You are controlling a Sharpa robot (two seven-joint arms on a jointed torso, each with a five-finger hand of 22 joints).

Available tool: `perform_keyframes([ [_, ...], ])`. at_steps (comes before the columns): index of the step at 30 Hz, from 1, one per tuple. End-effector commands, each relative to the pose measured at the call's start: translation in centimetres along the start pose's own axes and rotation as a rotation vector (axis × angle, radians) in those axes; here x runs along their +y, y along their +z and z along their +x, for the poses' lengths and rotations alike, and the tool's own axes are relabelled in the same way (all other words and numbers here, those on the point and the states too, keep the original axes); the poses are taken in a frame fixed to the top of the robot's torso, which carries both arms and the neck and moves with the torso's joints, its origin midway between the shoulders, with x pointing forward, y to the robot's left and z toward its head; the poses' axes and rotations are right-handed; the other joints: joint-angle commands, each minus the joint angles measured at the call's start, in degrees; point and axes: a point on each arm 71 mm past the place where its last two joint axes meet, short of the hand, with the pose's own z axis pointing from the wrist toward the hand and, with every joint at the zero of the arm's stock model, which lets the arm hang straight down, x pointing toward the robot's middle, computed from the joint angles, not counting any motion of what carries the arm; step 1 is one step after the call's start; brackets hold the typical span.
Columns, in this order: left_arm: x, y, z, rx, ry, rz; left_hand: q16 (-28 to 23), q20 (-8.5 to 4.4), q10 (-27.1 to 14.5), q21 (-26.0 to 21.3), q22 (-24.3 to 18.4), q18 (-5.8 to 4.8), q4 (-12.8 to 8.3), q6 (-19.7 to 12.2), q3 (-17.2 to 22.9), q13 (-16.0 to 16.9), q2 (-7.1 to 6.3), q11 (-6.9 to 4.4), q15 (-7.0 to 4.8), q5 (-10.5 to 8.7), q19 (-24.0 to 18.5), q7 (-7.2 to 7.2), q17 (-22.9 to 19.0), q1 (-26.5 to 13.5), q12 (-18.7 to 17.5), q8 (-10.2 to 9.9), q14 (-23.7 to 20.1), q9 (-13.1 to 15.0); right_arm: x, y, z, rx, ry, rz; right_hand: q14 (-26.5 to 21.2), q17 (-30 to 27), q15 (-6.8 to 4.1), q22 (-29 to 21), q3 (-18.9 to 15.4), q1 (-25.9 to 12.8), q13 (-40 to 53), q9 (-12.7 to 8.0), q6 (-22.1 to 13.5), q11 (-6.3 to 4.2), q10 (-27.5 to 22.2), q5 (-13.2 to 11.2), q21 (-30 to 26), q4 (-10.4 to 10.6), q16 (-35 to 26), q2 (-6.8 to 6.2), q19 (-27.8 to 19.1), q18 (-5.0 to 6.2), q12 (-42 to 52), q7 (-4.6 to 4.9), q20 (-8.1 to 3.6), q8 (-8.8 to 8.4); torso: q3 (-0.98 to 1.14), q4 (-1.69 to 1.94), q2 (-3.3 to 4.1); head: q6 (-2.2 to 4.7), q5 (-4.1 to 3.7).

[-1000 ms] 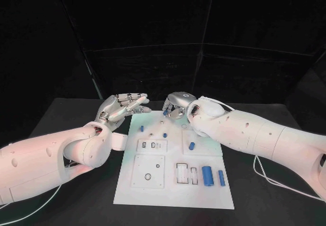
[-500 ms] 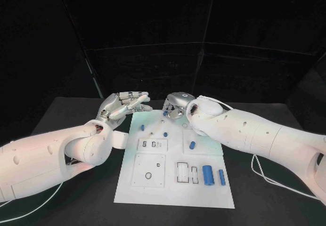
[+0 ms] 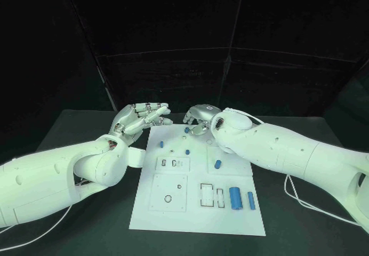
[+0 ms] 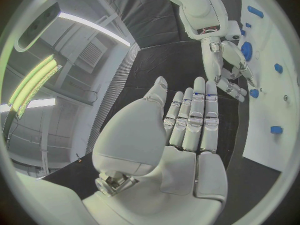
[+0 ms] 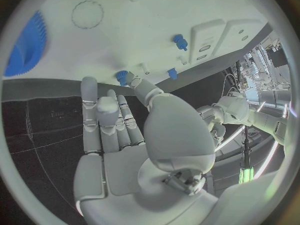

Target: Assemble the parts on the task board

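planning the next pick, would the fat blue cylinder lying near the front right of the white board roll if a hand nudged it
Probably. The fat blue cylinder lies on its side on the flat task board, so a sideways nudge would likely roll it. It looks rigid and smooth, so the fingers might slip on it. It is small, so probably light.

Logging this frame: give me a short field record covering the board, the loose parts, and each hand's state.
board: white task board lies flat on the black table
parts: two blue cylinders near the board's right edge; small blue pieces further up the board
left hand: left hand at the board's far left corner, fingers extended together, holding nothing
right hand: right hand over the board's far edge, thumb tip by a small blue part; no grasp visible
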Motion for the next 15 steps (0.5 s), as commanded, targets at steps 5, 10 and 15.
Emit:
perform_keyframes([
  [5,-0.2,0.0,0.0,0.015,-0.002,0.006,-0.2,0.13,0.2,-0.1,-0.1,0.26,-0.3,0.6,0.0,-0.1,0.33,0.01,0.16,0.14,0.4,0.01,0.1,0.0,-0.3,-0.3,-0.1,-0.1,-1.2,-1.3,-1.0,-0.075,0.002,0.004,0.1,-1.5,-0.11,-1.1,-3.1,1.8,0.4,0.4,0.6,-0.19,-1.4,0.1,-1.0,1.3,-0.9,0.37,0.2,0.85,2.8,-0.19,-0.05,-0.01,0.09,-0.05,-0.14,0.29,-0.07],
  [10,-0.2,-0.1,-0.2,0.013,-0.002,0.005,-0.2,0.13,0.2,-0.1,-0.1,0.26,-0.3,0.6,0.0,-0.1,0.33,0.01,0.16,0.14,0.4,0.01,0.1,0.0,-0.3,-0.3,-0.1,-0.1,-3.8,-4.0,-1.8,-0.096,0.053,0.051,1.9,2.1,-0.61,0.0,-4.2,1.7,1.1,0.8,4.6,-0.80,3.8,1.3,0.0,2.5,1.9,0.98,2.0,0.63,7.1,0.34,-0.51,0.89,0.10,-0.36,-0.26,0.50,0.12],
  [15,-0.3,-0.2,-0.4,0.009,0.000,0.004,-0.2,0.13,0.2,-0.1,-0.1,0.26,-0.3,0.6,0.0,-0.1,0.33,0.01,0.16,0.14,0.4,0.01,0.1,0.0,-0.3,-0.3,-0.1,-0.1,-7.0,-6.6,-2.6,-0.074,0.144,0.155,3.6,8.0,-1.69,6.3,-5.3,0.3,3.7,0.9,6.4,-2.41,14.2,1.9,4.0,4.1,6.0,0.28,6.2,-0.41,13.3,-0.06,-1.21,1.60,0.28,-1.06,-0.63,0.57,0.31],
])
